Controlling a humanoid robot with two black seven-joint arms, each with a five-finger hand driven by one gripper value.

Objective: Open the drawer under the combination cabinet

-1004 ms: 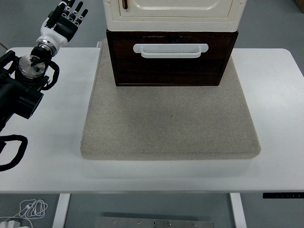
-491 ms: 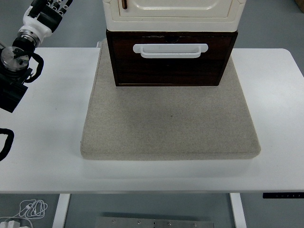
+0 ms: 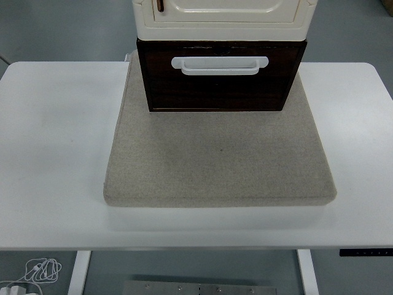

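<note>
Fingers are out of sight now — we cannot tell their state, since our left arm has left the view; the drawer (image 3: 220, 77) looks shut, handle (image 3: 220, 64) free

- A white table (image 3: 55, 153) fills most of the view, its near edge running across the bottom of the picture.
- A grey-blue floor (image 3: 61, 31) shows beyond the table's far edge and beneath it.
- Two white table legs (image 3: 80, 273) stand under the near edge.
- A coiled white cable (image 3: 40, 269) lies on the floor at lower left.
- Even, soft light, faint shadows.
</note>
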